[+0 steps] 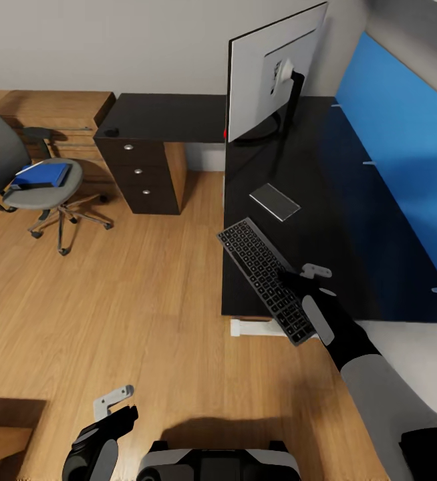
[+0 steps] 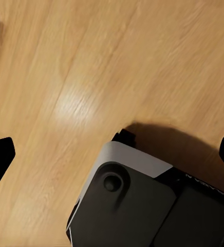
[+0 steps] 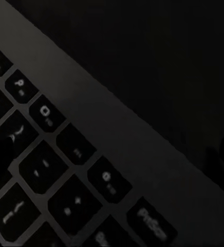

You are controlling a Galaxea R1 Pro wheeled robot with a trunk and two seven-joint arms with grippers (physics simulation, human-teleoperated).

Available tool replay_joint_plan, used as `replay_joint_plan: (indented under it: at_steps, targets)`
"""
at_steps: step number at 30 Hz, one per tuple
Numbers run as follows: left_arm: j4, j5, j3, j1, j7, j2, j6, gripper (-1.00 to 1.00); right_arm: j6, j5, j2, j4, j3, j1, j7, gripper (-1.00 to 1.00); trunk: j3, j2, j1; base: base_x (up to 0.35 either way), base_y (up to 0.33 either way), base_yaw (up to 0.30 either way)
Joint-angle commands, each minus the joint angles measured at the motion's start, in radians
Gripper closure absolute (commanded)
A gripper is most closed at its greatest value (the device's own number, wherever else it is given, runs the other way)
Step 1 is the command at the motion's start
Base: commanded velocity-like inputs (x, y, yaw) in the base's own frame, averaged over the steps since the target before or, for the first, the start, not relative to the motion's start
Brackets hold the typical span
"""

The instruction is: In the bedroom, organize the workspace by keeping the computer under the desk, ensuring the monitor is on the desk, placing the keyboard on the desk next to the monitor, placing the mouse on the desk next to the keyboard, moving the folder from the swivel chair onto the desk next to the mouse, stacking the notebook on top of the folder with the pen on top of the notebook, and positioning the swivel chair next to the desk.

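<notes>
On desk (image 1: 352, 200), keyboard (image 1: 262, 267) partly hand-covered (image 1: 299, 279)

The glossy black desk (image 1: 352, 200) carries the monitor (image 1: 265, 73) on its stand at the far end, well beyond the right gripper's fingers (image 1: 315, 272), and a small grey slab (image 1: 275, 201) between that stand and the fingers. The keyboard (image 1: 262, 274) lies diagonally at the desk's edge, directly under those fingers. The wooden floor (image 1: 145, 314) carries the swivel chair (image 1: 38, 187).

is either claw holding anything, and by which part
The right claw sits at the slim dark-keyed keyboard's right long edge; a grip can't be confirmed. Left claw holds nothing.
</notes>
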Motion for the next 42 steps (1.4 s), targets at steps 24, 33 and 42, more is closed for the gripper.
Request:
replay_joint_plan:
  at_steps: [24, 33, 42]
  targets:
    - [-0.002, 0.011, 0.000, 0.000, 0.006, -0.001, 0.003, -1.00, 0.000, -0.015, -0.002, 0.087, 0.006, 0.000, -0.011, -1.00, -0.002, -0.001, 0.000, -0.152, 0.000, 0.000]
    - [-0.002, 0.011, -0.002, 0.000, 0.007, -0.002, 0.004, -1.00, -0.001, -0.015, -0.002, 0.085, 0.006, 0.000, -0.012, -1.00, -0.002, -0.001, 0.000, -0.026, 0.000, 0.000]
    - [-0.002, 0.011, -0.002, 0.000, 0.008, -0.002, 0.004, -1.00, -0.002, -0.015, -0.002, 0.078, 0.005, 0.000, -0.012, -1.00, 0.000, -0.001, 0.000, 0.000, 0.000, -0.001]
